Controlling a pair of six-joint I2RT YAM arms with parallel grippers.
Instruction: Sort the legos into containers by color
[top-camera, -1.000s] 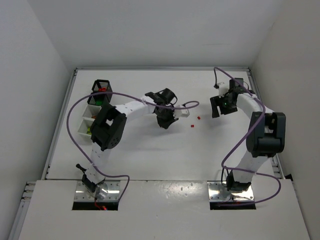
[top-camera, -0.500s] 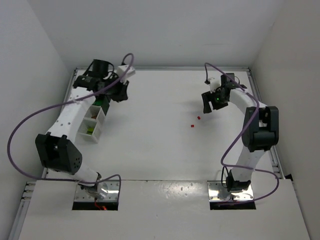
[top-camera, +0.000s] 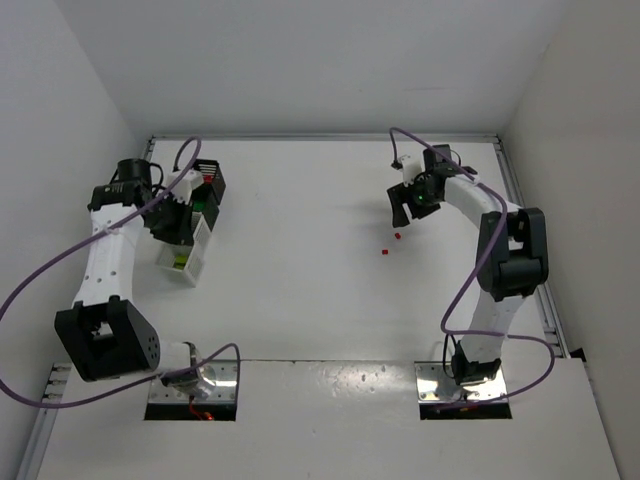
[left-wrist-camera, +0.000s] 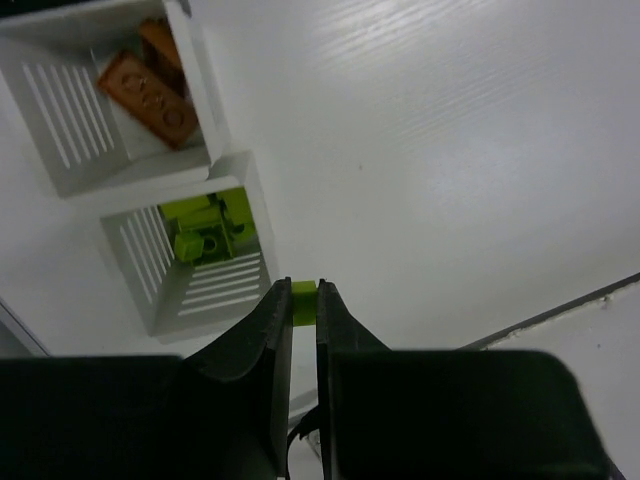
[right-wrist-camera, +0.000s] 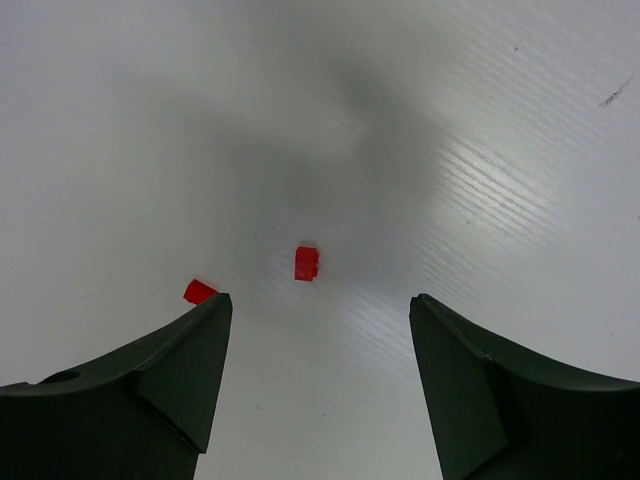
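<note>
The view from above shows the whole white desk (top-camera: 300, 300), with the left claw (top-camera: 173, 220) far out at nine o'clock, over a row of square bins. From up there you cannot tell what the claw holds, and it covers part of the row. A black mesh square bin (top-camera: 208, 176) sticks out at the twelve o'clock end. The left wrist view shows much more. There the left claw (left-wrist-camera: 304, 300) is clenched on a small yellow-green plastic brick (left-wrist-camera: 304, 290), pinched right at the tips. Just beside the tips, at about ten o'clock, sits a white see-through square bin (left-wrist-camera: 143, 282) with yellow-green bricks (left-wrist-camera: 203, 232) inside. The held brick hangs by that bin's near corner, and I cannot tell if it is over the inside. Next to that bin, further off at eleven o'clock, is another white see-through square bin (left-wrist-camera: 50, 150) with orange-brown flat bricks (left-wrist-camera: 148, 85) in it. From above, the right claw (top-camera: 410, 204) hangs at about two o'clock on the desk, with two tiny specks of red near it at about seven o'clock. The right wrist view shows them clearly. The right claw (right-wrist-camera: 318, 305) is released, its two fingers spread wide apart with nothing between them. A tiny red plastic brick (right-wrist-camera: 306, 262) lies on the desk at twelve o'clock from the gap, touching neither finger. A second tiny red brick (right-wrist-camera: 200, 291) lies just beside the tip of the finger on the nine o'clock side.
</note>
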